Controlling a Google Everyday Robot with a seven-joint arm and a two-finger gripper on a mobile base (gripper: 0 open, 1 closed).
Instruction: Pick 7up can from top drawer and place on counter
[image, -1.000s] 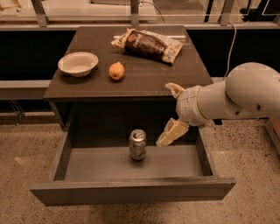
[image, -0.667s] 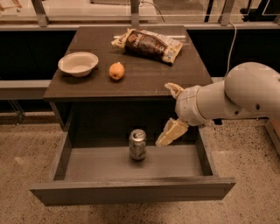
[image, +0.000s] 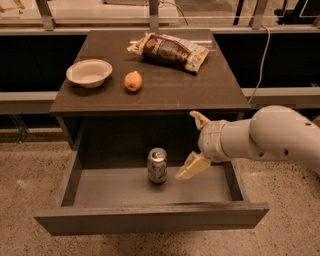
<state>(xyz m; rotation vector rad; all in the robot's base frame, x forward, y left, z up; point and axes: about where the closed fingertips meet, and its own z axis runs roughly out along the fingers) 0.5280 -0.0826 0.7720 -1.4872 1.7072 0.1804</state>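
The small silvery metal drink can (image: 157, 166) stands upright in the pulled-out wide dark grey drawer (image: 150, 218). The cream two-finger gripper (image: 195, 144) hangs just right of it, jaws apart, not touching. The dark brown bench (image: 200, 85) above carries a white bowl (image: 89, 73), an orange fruit (image: 133, 81) and a brown snack bag (image: 170, 51).

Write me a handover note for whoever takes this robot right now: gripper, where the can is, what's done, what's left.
Gripper: open, empty, over the right side of the top drawer, just right of the 7up can and not touching it.
7up can: upright on the drawer floor, near the middle.
Top drawer: pulled open.
Counter: holds a bowl, an orange fruit and a snack bag; the front right part looks free.
Under way: approach to the can.
Left: grasp the can, lift it out, place it on the counter.
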